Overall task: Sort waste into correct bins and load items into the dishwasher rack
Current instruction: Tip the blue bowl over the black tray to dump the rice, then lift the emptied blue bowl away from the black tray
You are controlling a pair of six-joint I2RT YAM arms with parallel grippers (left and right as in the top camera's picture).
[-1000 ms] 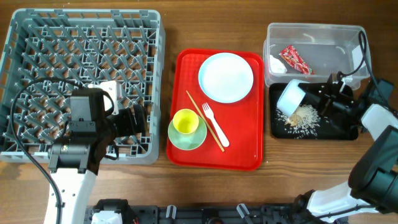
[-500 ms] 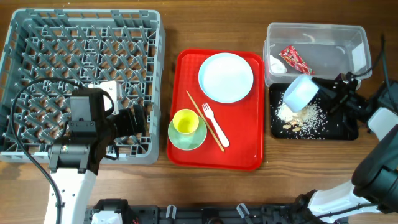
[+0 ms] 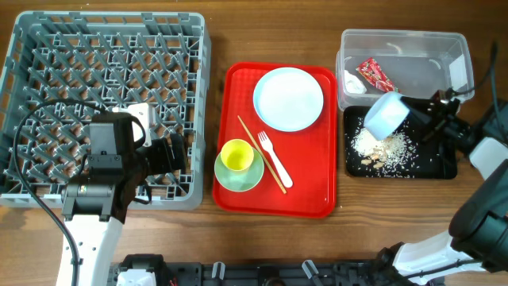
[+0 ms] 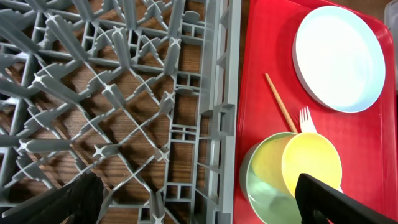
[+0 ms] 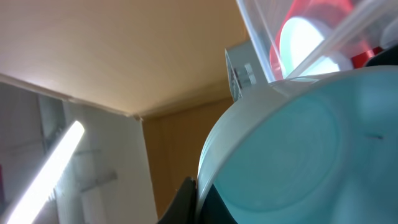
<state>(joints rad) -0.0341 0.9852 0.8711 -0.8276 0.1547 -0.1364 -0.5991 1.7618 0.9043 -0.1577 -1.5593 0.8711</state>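
The left arm [image 3: 101, 171] is a boxy black housing on a white link with a thin black cable [image 3: 17, 139] looping from it, the left hand [image 4: 199, 193] has matte black fingers [image 4: 333, 199], and the right arm [image 3: 486, 152] mixes white shells with black joints.

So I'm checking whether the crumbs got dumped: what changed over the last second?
The right hand, shut on the pale blue bowl, carried it slightly up-frame and rightward toward the clear tub, off the heap. The crumbs spread wider across the black tray. The left hand, the rack and everything on the red tray stayed put.
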